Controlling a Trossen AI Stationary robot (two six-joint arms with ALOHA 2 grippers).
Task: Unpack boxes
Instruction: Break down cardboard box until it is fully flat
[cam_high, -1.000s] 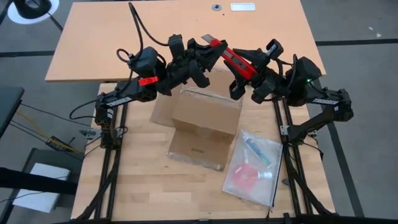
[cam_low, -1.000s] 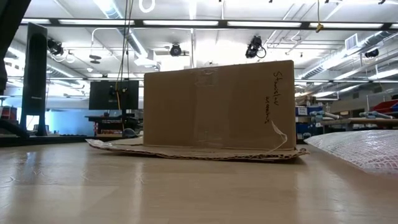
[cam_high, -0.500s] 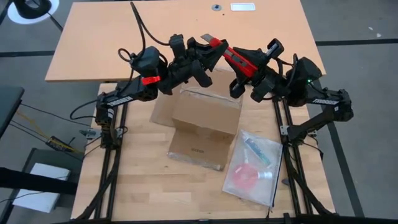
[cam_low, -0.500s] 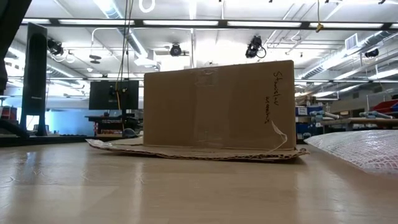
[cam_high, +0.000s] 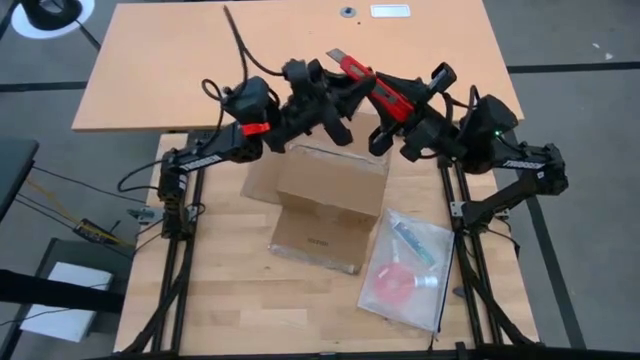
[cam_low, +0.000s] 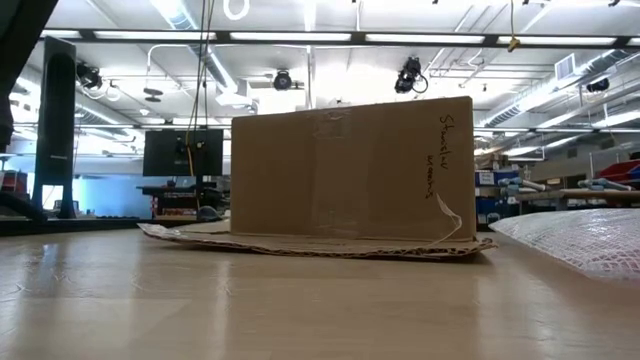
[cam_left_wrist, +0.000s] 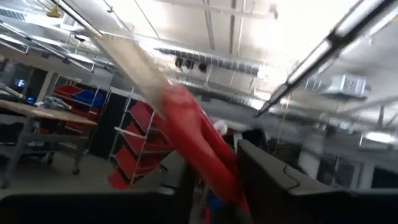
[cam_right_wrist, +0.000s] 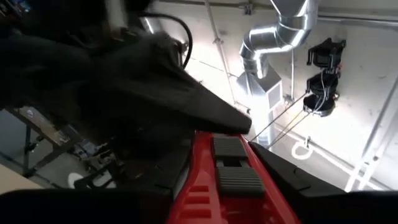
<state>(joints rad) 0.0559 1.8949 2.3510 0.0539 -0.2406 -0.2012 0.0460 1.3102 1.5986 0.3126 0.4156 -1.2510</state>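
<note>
The brown cardboard box (cam_high: 332, 185) (cam_low: 350, 170) stands on the wooden table with its flaps spread flat around it. High above its far side both arms meet at a red utility knife (cam_high: 365, 82) (cam_left_wrist: 199, 143) with a silver blade. My right gripper (cam_high: 397, 105) (cam_right_wrist: 230, 202) is shut on the knife's handle. My left gripper (cam_high: 338, 95) (cam_left_wrist: 214, 190) is open, with a finger on either side of the knife near its blade end. My left gripper has the knife's red body (cam_left_wrist: 208, 174) between its open fingers; whether a finger touches it I cannot tell. My right gripper pinches the knife's handle (cam_right_wrist: 227, 186) between its two fingers, just behind the grey slider. It comes slanting upward from the table's right. The knife is lifted clear, its blade end pointing up toward the far left.
A clear plastic bag (cam_high: 408, 265) (cam_low: 585, 240) with small items lies on the table right of the box. A second, lighter table (cam_high: 200, 60) stands beyond the far edge. Bare wood (cam_high: 230, 300) lies near and left of the box.
My left gripper's fingers have spread apart around the knife, and its wrist has rolled a little. My right wrist has turned slightly, swinging the knife's blade end a little. Box and bag have kept still.
</note>
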